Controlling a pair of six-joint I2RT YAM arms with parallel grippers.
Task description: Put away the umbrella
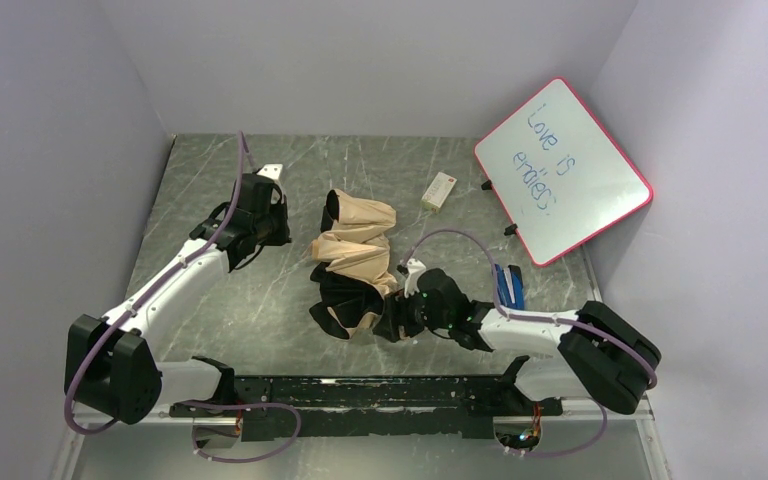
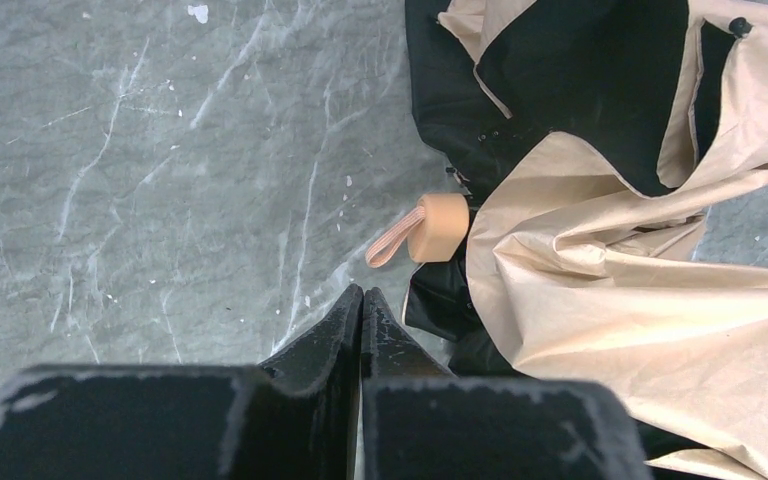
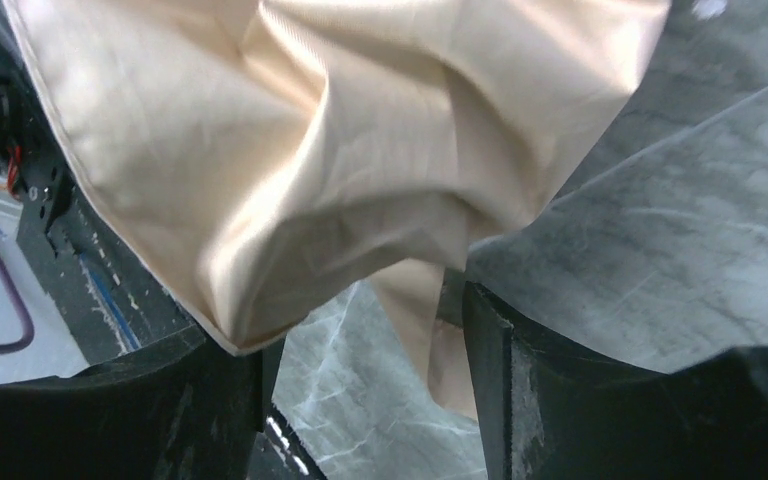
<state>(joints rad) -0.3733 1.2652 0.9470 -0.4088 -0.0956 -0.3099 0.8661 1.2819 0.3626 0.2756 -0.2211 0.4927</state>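
We see the umbrella (image 1: 355, 262) crumpled on the desk (image 1: 250, 310), left arm (image 1: 175, 280) stretched forward, left fingers (image 2: 332, 335) pressed together near its handle (image 2: 440, 228), right arm (image 1: 530, 330) bent low, right fingers (image 3: 530, 380) spread around its fabric.

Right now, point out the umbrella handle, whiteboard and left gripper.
umbrella handle (image 2: 440, 228), left wrist view, tan-orange barrel.
pink-framed whiteboard (image 1: 563, 170), top external view, white face.
left gripper (image 2: 362, 300), left wrist view, between shut fingertips.

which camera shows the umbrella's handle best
The left wrist view: the tan-orange handle and its strap show clearly, unobstructed. The top view shows the crumpled umbrella, handle small at its left edge; the right wrist view shows just its tan fabric.
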